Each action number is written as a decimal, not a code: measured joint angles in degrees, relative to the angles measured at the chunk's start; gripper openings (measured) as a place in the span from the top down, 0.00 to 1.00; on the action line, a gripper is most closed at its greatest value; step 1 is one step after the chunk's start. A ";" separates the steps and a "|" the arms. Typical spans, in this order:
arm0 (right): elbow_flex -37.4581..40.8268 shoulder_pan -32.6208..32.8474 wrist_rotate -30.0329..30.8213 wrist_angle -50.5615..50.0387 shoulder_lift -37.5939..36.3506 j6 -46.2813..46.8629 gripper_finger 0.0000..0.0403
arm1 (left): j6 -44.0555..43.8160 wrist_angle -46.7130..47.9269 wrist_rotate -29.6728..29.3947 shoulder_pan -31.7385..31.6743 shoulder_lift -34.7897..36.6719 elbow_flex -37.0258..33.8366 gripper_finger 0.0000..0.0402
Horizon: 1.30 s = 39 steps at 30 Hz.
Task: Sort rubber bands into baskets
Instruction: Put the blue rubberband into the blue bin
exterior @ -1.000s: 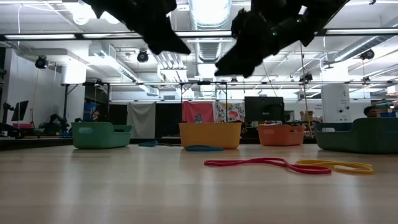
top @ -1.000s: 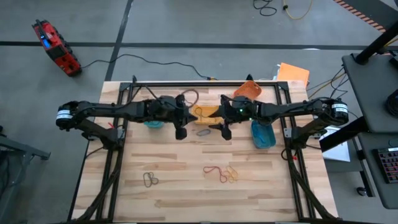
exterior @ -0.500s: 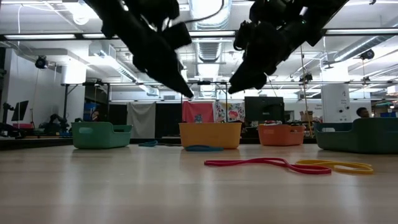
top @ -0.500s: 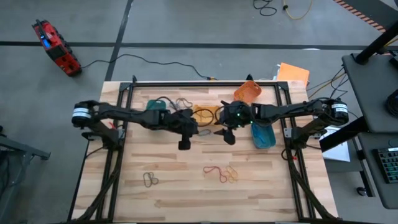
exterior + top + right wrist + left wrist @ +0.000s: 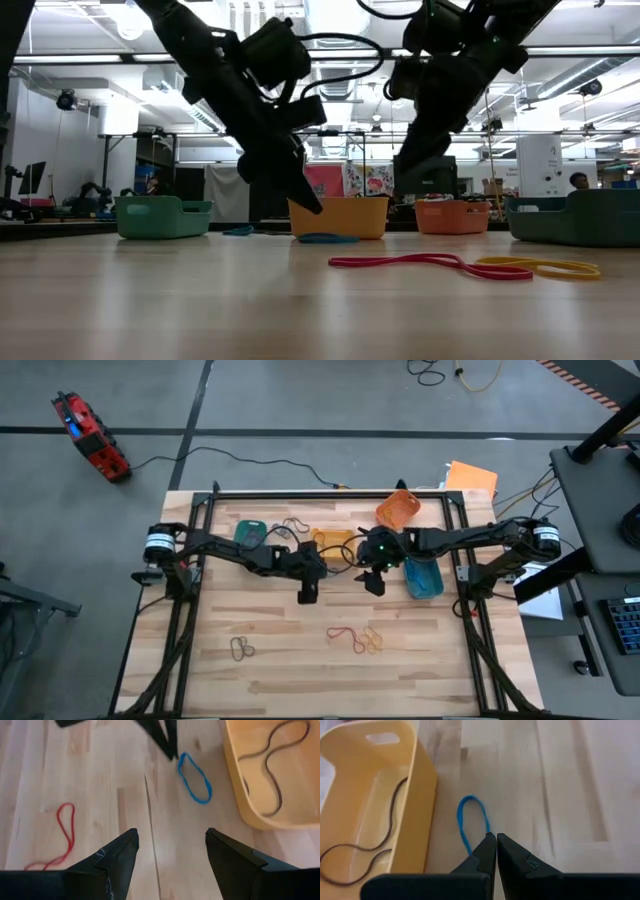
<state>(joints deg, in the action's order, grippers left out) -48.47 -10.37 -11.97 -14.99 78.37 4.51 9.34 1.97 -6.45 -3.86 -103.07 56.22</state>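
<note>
Mid-table, my left claw (image 5: 496,851) is pinched shut over the blue band (image 5: 472,824); my right claw (image 5: 172,852) hovers half open, empty, for pickup.

Near half of the wooden slat table (image 5: 300,670) is mostly open for you: only a dark band pair (image 5: 241,649) near-left and red (image 5: 345,634) + yellow-orange loops (image 5: 372,639) near-centre. Far side is tight: yellow oblong plastic basket (image 5: 331,543), teal basket (image 5: 250,532), both arms crowd the blue loop (image 5: 195,777).
</note>
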 joint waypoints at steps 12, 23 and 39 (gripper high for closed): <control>0.44 0.00 0.02 -2.46 -0.07 -0.66 0.44 | -3.07 -12.54 -0.58 0.00 3.95 -10.14 1.00; 0.48 -0.02 0.59 2.19 -0.11 -2.03 0.44 | -3.19 -13.06 -0.60 0.00 0.51 -10.34 0.97; 0.50 -0.02 0.59 3.21 -0.11 -2.17 0.44 | -4.13 -15.73 -5.01 0.00 0.14 -11.92 0.59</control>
<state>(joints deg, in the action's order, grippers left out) -47.97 -10.39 -11.38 -11.78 78.26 2.34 5.21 -13.76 -11.46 -3.86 -102.94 44.30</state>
